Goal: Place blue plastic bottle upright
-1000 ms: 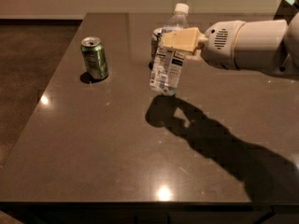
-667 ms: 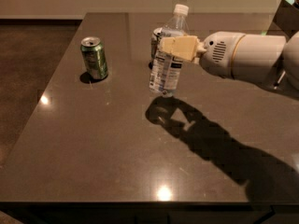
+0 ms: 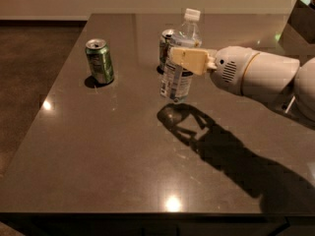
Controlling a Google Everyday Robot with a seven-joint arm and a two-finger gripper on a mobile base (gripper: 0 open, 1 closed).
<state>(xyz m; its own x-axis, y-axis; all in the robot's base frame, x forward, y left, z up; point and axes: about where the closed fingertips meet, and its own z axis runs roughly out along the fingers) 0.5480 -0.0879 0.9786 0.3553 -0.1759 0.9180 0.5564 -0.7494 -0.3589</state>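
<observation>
Dark surface (image 3: 123, 171) carries everything. White arm (image 3: 261, 75) reaches in from the side far from the green can (image 3: 100, 61). Blue plastic bottle (image 3: 178, 77) sits well apart from the green can, near upright with a slight tilt. Base at or just off the surface, can't tell. Second can (image 3: 166, 45) is beyond the green can, behind the bottle, partly hidden. Claw (image 3: 184, 59) is clamped on the bottle's upper body. Likely light, thin-walled, slick and easy to crush, so a gentle mid-body grip suits.

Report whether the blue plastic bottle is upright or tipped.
Blue plastic bottle: nearly upright, leaning slightly, cap on top; gripper clamped round its middle.
</observation>
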